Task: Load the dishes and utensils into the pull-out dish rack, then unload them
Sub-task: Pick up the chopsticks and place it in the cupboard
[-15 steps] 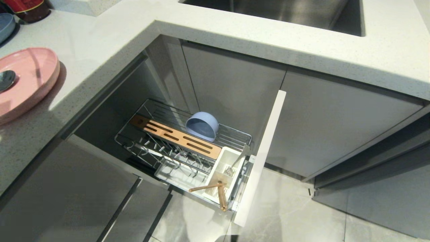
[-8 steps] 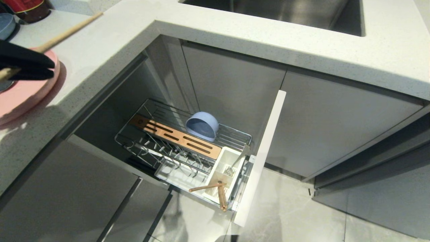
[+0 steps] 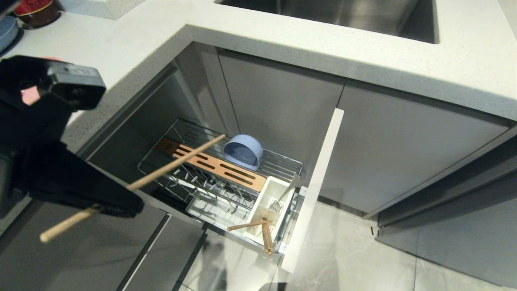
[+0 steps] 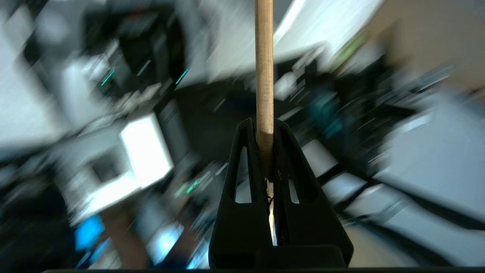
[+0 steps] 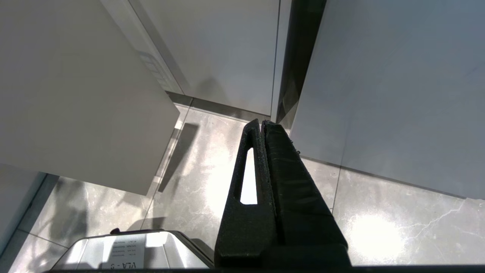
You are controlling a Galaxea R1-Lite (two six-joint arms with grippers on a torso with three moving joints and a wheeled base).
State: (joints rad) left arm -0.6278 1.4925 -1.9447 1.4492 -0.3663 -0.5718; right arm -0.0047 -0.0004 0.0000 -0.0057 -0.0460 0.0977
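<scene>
My left gripper (image 3: pixel 126 199) is shut on a light wooden chopstick (image 3: pixel 177 161), seen lengthwise between the jaws in the left wrist view (image 4: pixel 264 76). It hangs in front of the left cabinet, and the stick's far tip reaches over the pull-out dish rack (image 3: pixel 161 173), close to the light-blue bowl (image 3: pixel 243 152) standing on edge in the wire basket. The white cutlery box (image 3: pixel 271 198) holds two short wooden sticks (image 3: pixel 264 234) that lean out over its front. My arm hides most of the pink plate (image 3: pixel 29 95); the spoon is hidden. My right gripper (image 5: pixel 261 123) is shut and empty above the floor.
The rack's white front panel (image 3: pixel 315 190) stands out into the floor space. A wooden slotted strip (image 3: pixel 210 165) runs along the basket. On the counter (image 3: pixel 133 44) are a blue-grey plate (image 3: pixel 5 32) and a red jar (image 3: pixel 38 10). The sink (image 3: pixel 331 14) lies behind.
My left arm, out of view a second ago, came in over the pink plate with the chopstick, then swung down and right, so the stick now points over the rack.
</scene>
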